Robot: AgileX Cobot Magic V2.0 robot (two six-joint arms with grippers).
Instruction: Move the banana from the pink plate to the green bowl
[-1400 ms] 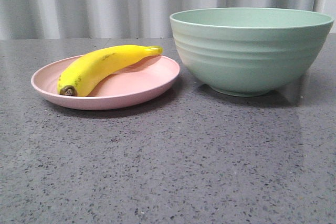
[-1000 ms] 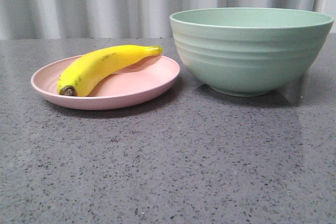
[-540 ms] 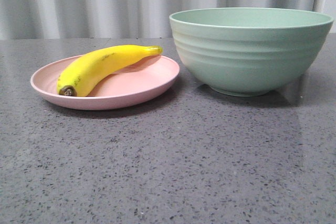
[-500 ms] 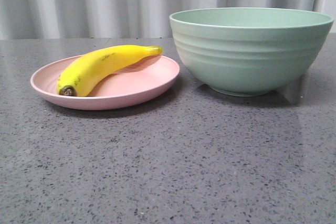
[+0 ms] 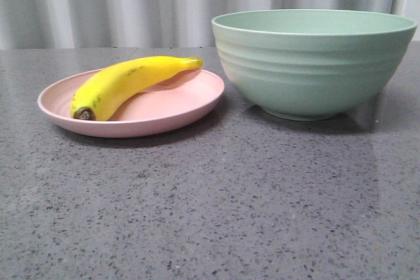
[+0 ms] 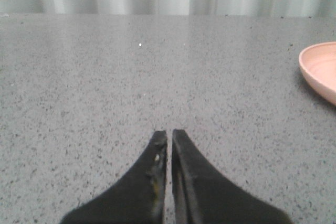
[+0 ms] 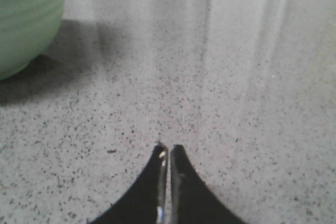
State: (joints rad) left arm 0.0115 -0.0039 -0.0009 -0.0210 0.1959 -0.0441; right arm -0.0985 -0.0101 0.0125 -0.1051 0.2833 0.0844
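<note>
Banana (image 5: 125,81) lies on the plate (image 5: 170,111), dark blunt end nearest me, stem tip over the plate's far rim and pointing at the bowl (image 5: 314,63). Plate and bowl stand side by side on the speckled grey table (image 5: 216,208), close together; I cannot tell if they touch. My left claw (image 6: 169,136) is closed to a thin slit on nothing, low over the table, with the plate's edge off to one side. My right claw (image 7: 168,150) is likewise closed and empty, near the bowl's wall.

Banana (image 5: 125,82) on pink plate (image 5: 174,113), left of green bowl (image 5: 314,63)
</note>
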